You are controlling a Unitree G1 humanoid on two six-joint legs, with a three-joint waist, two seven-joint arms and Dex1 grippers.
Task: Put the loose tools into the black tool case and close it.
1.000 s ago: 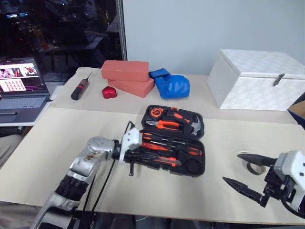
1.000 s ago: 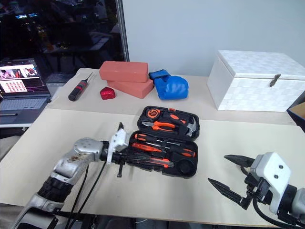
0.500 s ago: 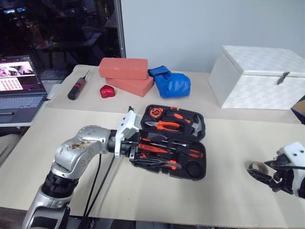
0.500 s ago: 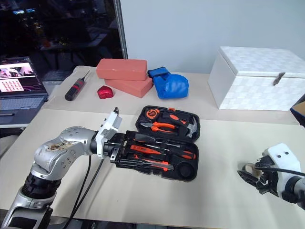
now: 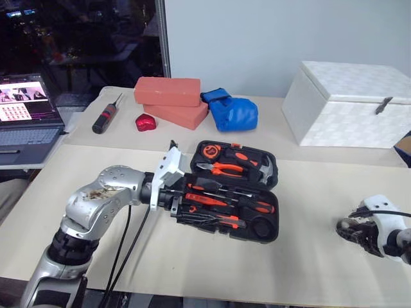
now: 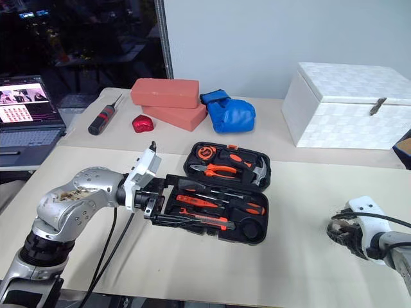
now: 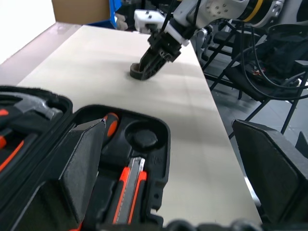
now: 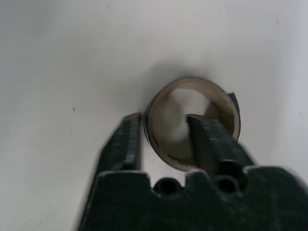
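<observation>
At lower right, the right gripper (image 8: 163,132) is pinching the tape ring's (image 8: 192,122) wall — best gripped firmly before lifting toward the open black tool case (image 5: 270,224) at centre — while the left gripper (image 7: 168,159) is hanging released.

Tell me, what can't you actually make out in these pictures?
- Whether the right gripper has truly pinched the tape ring's wall: one finger is inside it and one outside, but the right wrist view is blurred there.
- The near-left corner of the tool case: hidden by the left gripper in the head views.
- The laptop: cut off by the left edge, its screen too small to read.
</observation>
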